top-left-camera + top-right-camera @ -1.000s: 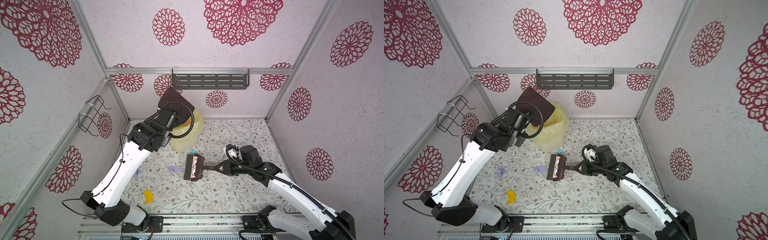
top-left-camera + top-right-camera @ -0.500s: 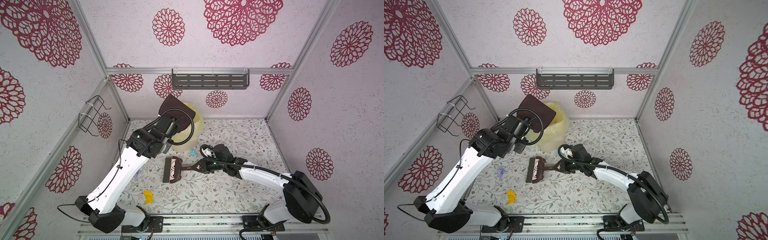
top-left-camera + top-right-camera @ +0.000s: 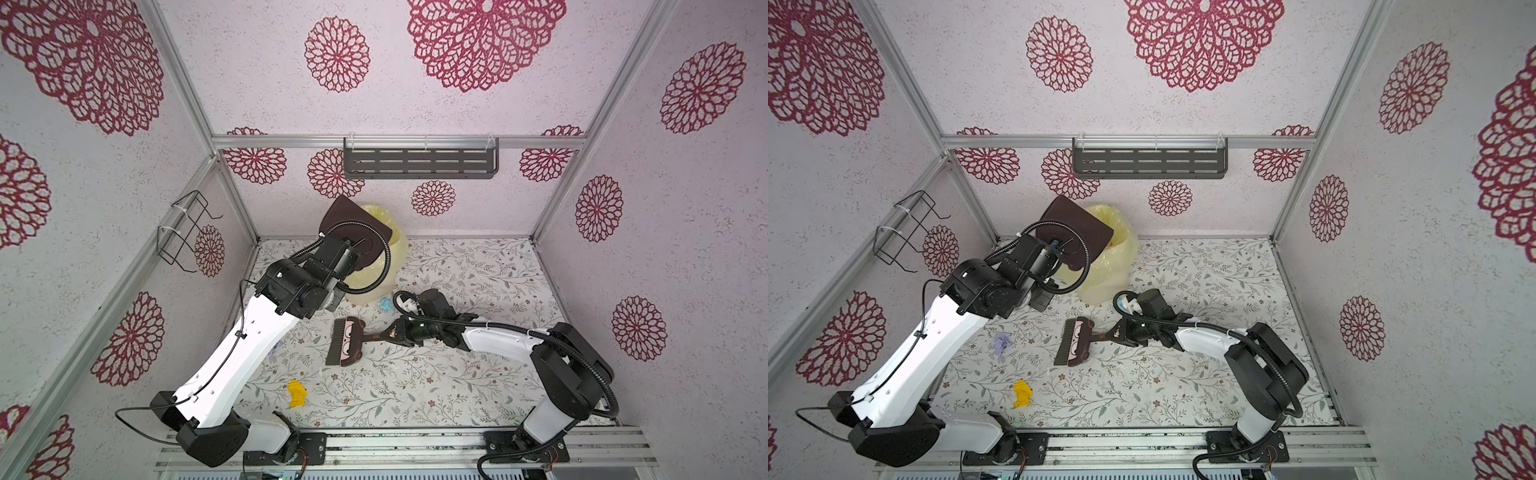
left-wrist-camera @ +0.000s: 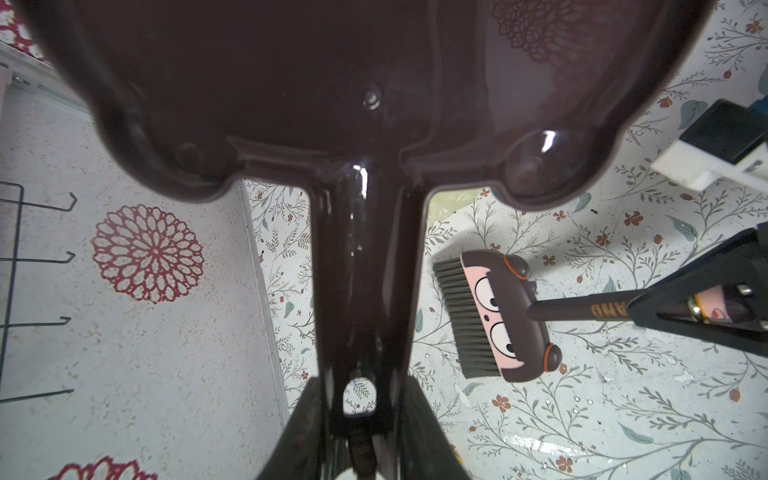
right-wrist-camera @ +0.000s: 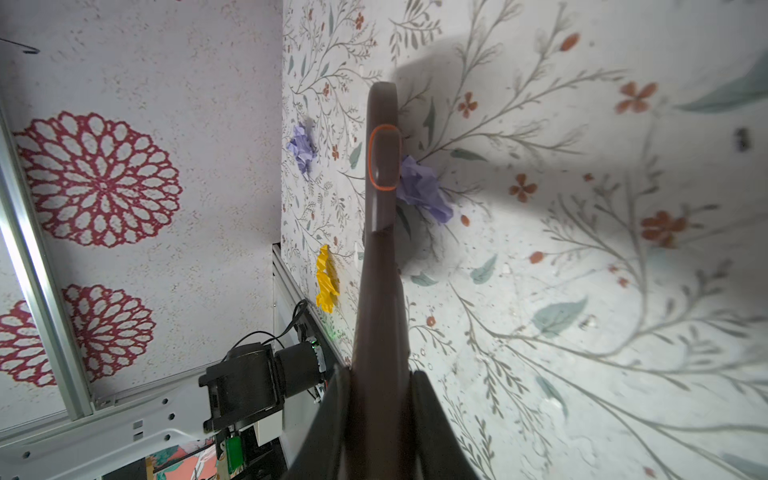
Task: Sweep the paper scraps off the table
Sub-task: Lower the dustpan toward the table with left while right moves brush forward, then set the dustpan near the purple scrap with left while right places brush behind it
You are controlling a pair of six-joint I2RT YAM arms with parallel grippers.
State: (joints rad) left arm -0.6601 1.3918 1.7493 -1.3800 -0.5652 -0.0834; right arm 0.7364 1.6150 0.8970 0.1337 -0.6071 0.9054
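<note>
- Our right arm has reached further to the left than a moment ago. The brush [image 3: 347, 347] has moved that way with it, coming down towards the table [image 3: 478, 266].
- The right gripper [image 3: 395, 332] is shut tight on the brush handle. That keeps the brush from wobbling when it pushes.
- The bristles point left. One lilac scrap [image 5: 424, 191] lies under the brush head.
- Further left on the table lie a second lilac scrap [image 3: 1003, 343] and a yellow scrap [image 3: 297, 393]. Both are well apart from the brush.
- A blue scrap [image 3: 387, 304] sits just beside the yellow bin bag [image 3: 397, 253].
- The left gripper [image 4: 361, 411] is closed narrow on the dustpan handle. It holds the dustpan [image 3: 349, 220] up above the bin bag, we think on its way down to the table.
- We cannot see if anything is inside the dustpan.
- We think the dustpan has to come down onto the table so the brush can push the paper scraps in.
</note>
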